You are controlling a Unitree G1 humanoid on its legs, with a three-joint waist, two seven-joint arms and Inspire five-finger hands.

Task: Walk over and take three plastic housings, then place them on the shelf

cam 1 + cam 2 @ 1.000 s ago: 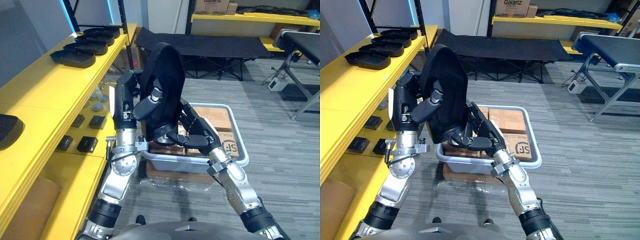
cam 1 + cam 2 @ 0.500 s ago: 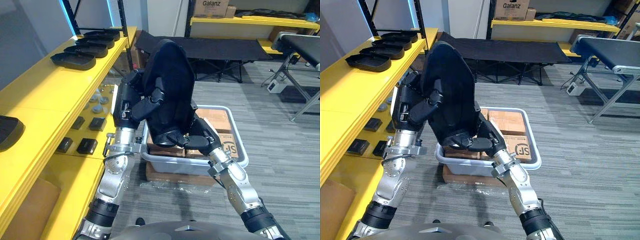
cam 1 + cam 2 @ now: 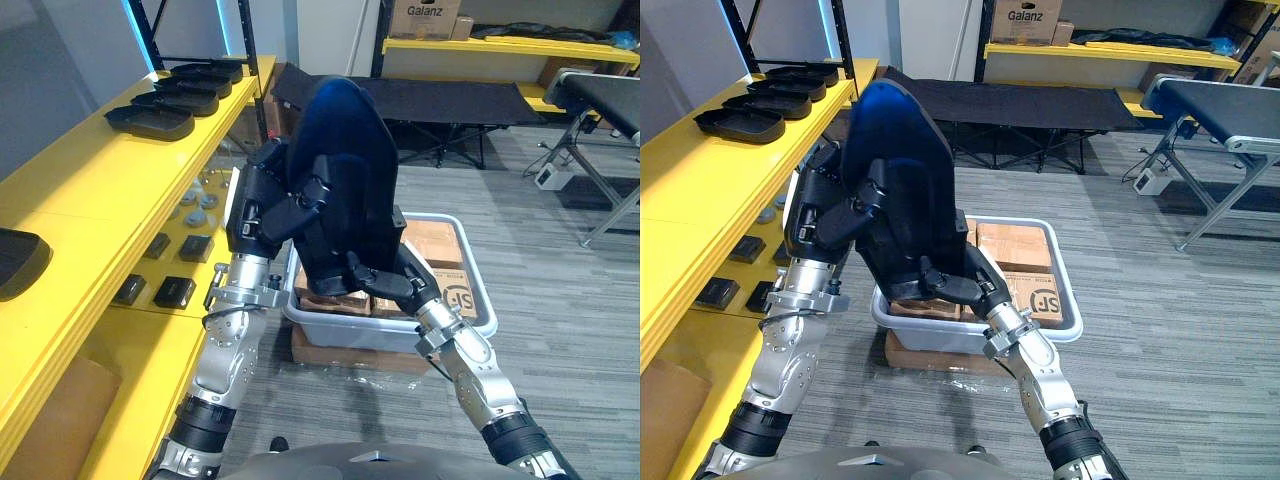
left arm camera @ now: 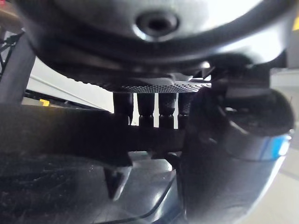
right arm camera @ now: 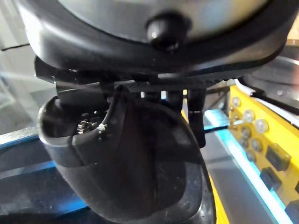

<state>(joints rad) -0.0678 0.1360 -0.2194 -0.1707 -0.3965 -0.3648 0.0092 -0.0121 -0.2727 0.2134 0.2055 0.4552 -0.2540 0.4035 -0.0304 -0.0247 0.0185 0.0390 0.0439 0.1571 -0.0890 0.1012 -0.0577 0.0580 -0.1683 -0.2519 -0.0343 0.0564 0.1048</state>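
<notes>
Plastic housings (image 3: 345,150): were held upright over grey bin (image 3: 478,315)
Left robot hand (image 3: 298,207): fingers curled round their side edge
Right robot hand (image 3: 382,282): gripped their lower edge

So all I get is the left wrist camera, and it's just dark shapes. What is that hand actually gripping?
Observer: From the head camera, the left hand has its fingers curled over the side edge of a big black housing, held nearly upright.
Visitor: One hand for something that big?
Observer: No, the right hand grips its lower edge from underneath.
Visitor: And where could it be put down?
Observer: A yellow shelf runs along the robot's left, with a row of similar housings at its far end.
</notes>
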